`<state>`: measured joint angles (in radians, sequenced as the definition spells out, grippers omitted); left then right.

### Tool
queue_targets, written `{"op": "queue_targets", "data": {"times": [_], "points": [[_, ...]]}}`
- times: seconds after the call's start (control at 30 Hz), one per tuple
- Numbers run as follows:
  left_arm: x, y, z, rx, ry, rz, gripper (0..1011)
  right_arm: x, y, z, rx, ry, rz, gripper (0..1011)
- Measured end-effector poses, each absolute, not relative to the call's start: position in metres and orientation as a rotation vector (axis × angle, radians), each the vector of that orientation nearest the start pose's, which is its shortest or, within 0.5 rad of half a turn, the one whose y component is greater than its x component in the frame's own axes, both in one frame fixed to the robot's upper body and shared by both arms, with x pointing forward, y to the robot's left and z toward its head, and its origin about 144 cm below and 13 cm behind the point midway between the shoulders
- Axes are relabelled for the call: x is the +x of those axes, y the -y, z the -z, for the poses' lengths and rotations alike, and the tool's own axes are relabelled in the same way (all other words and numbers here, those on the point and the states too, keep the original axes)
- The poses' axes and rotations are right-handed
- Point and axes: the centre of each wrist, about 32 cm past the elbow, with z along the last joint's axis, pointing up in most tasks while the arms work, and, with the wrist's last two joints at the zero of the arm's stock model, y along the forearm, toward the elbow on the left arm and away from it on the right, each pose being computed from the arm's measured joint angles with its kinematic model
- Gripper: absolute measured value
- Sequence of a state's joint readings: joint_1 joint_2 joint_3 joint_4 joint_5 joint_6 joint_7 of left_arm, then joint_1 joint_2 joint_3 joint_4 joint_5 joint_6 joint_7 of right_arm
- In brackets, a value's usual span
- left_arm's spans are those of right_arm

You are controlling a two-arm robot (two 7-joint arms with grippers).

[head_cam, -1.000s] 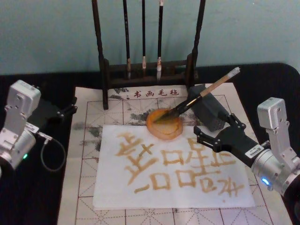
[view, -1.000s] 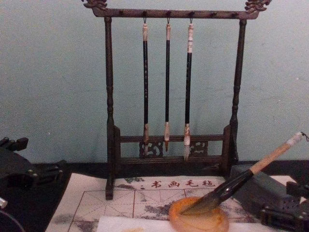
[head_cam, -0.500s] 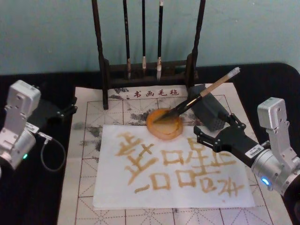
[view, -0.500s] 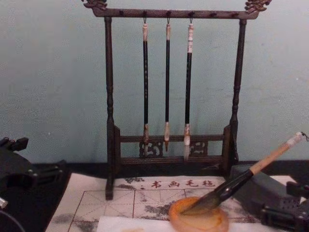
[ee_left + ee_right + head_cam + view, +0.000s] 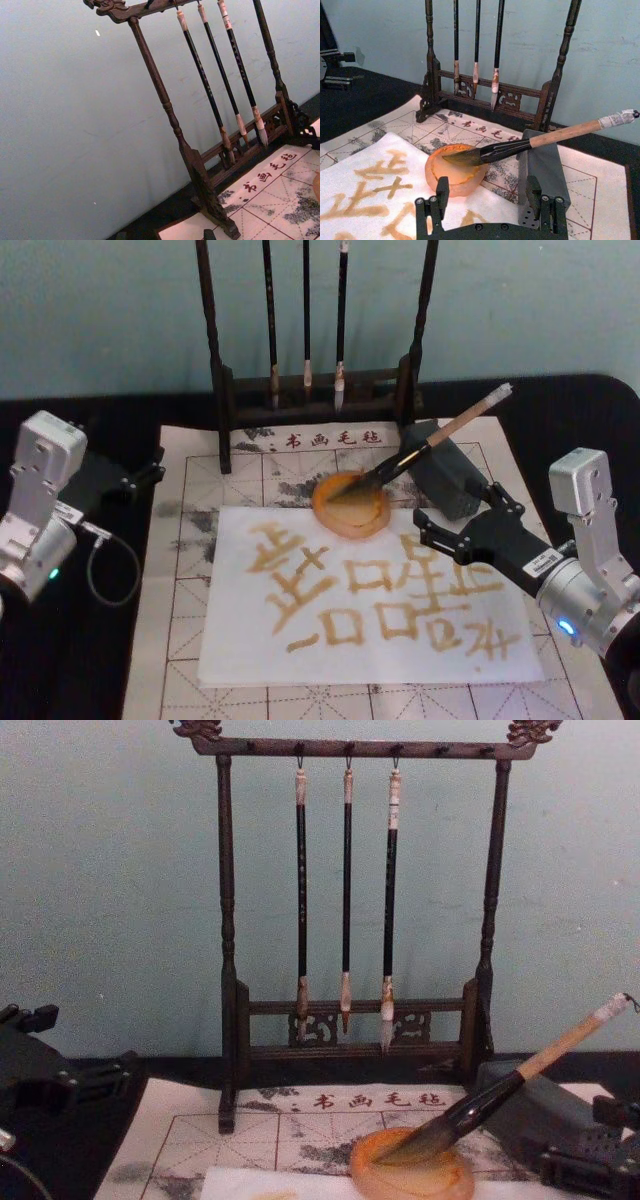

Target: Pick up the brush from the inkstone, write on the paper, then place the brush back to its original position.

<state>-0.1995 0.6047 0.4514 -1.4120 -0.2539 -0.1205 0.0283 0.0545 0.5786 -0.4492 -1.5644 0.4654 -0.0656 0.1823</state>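
Amber inkstone (image 5: 350,506): sat at the paper's 12 o'clock edge, on the gridded mat (image 5: 190,560).
Brush (image 5: 425,448): bristles rested in the dish, shaft leaned out toward 2 o'clock over the grey block (image 5: 440,478).
Paper (image 5: 300,640): already carried tan characters.
Right claw (image 5: 440,534): hovered at the dish's 4 o'clock, fingers apart, holding nothing.
Left claw (image 5: 140,475): parked at 9 o'clock; its fingers apart.
Risk: a careless right-arm swing could clip the leaning handle and roll the brush out, smearing the sheet.
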Motion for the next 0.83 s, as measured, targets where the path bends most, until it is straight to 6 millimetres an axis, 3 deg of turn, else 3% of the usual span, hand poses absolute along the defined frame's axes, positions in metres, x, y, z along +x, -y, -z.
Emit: {"op": "queue_targets", "data": {"times": [0.83], "points": [[0.4886, -0.3097, -1.1398, 0.304, 0.285, -1.248, 1001, 0.4443, 0.2725, -1.1284, -0.162, -0.015, 0.999, 1002]]}}
